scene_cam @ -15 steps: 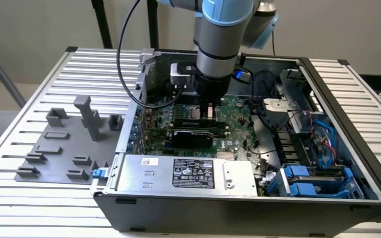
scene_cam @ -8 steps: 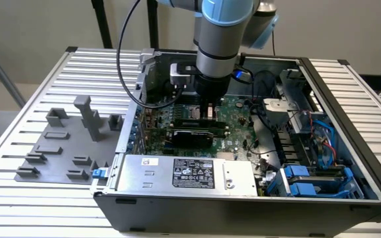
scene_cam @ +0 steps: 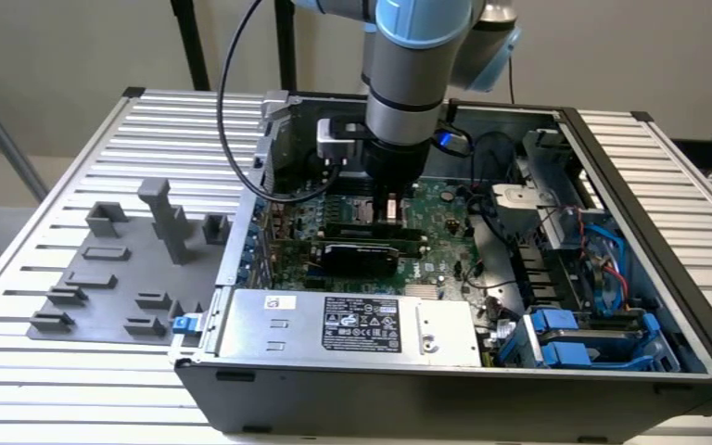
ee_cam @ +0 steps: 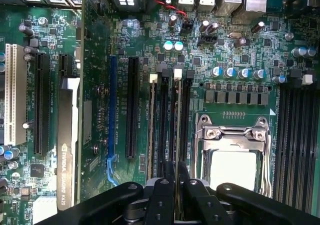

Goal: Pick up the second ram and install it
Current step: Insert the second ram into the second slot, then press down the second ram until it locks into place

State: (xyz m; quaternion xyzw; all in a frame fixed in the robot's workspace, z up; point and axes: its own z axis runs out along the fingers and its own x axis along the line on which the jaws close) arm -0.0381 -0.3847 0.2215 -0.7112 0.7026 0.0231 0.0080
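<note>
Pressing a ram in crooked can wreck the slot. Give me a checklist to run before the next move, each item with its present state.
1. Ram held between the jaws: ok, seen edge-on between them.
2. Ram in line with the slots: ok, it runs parallel to the neighbouring slot.
3. Ram fully seated: cannot tell.
4. White latch at the ram's far end open: cannot tell.
5. CPU socket apart from the jaws: ok.
</note>
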